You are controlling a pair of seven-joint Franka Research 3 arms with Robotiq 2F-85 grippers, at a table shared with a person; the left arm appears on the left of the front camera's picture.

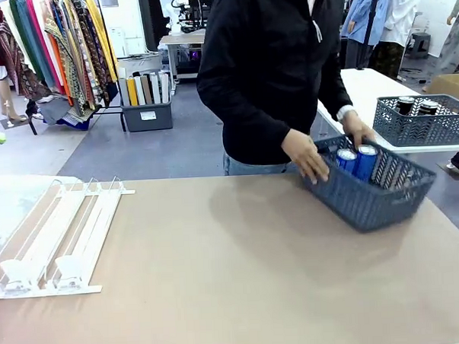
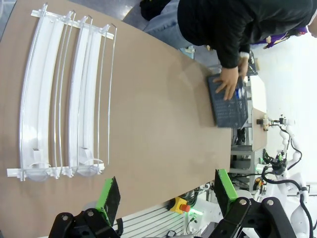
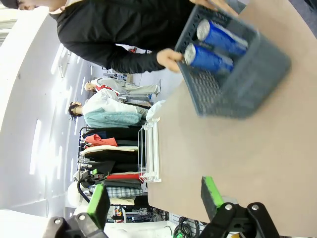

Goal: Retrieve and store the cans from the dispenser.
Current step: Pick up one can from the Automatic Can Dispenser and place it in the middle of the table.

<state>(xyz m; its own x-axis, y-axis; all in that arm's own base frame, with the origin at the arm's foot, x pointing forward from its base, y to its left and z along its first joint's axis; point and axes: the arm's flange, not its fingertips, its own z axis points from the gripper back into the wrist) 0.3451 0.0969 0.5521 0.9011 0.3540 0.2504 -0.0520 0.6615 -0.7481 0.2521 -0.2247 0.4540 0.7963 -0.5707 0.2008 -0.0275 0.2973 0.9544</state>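
Step in hand: While the person is gripping the grey-blue basket (image 1: 375, 188) with both hands at the right of the front view, the storing stage is looking nearly finished, as I am judging it; the person's left-of-frame hand (image 1: 306, 155) is holding the near rim and the other hand (image 1: 357, 128) the far rim.
Cans: two blue cans (image 1: 357, 162) are standing inside that basket, tops up; darker cans (image 1: 415, 106) are standing in a second basket (image 1: 422, 122) on a white table at the far right.
Dispenser: the dispenser (image 1: 57, 240) is lying at the lower left of the front view, its lanes showing no cans.
Left gripper (image 2: 166, 194): jaws are standing wide, holding nothing, hanging over the surface (image 1: 242, 278) near the dispenser's front stops.
Right gripper (image 3: 154, 198): jaws are standing wide and empty, facing the basket from well apart.
Next move: probably calling for the arms to be waiting clear while the person is shifting the basket.
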